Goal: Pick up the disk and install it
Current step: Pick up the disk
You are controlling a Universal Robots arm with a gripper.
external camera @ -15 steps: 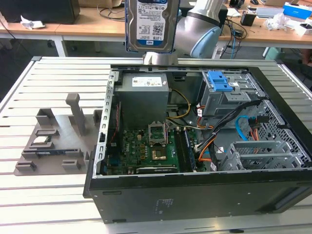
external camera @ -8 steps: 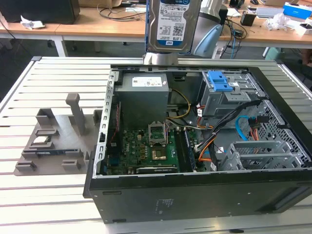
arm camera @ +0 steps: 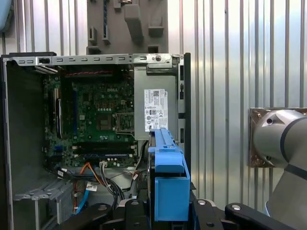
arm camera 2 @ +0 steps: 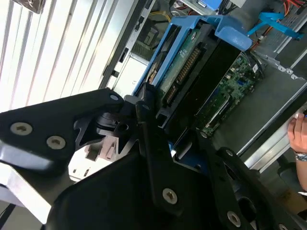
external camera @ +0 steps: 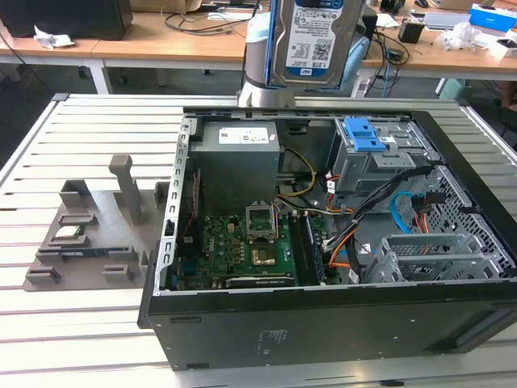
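The disk, a silver hard drive with a blue-and-white label, hangs upright above the far rim of the open computer case. Its bright blue carrier frame shows edge-on in the first wrist view. In the second wrist view, the frame and the drive's green circuit side face the camera. My gripper is shut on the disk, a black finger pressing on each side. The disk is high over the power supply and motherboard, touching nothing in the case.
A grey drive cage with a blue latch stands at the case's far right among cables. A grey fixture holding a small silver chip lies at the exterior view's left. A person's hand is beside the case. The arm's base is on the slatted table.
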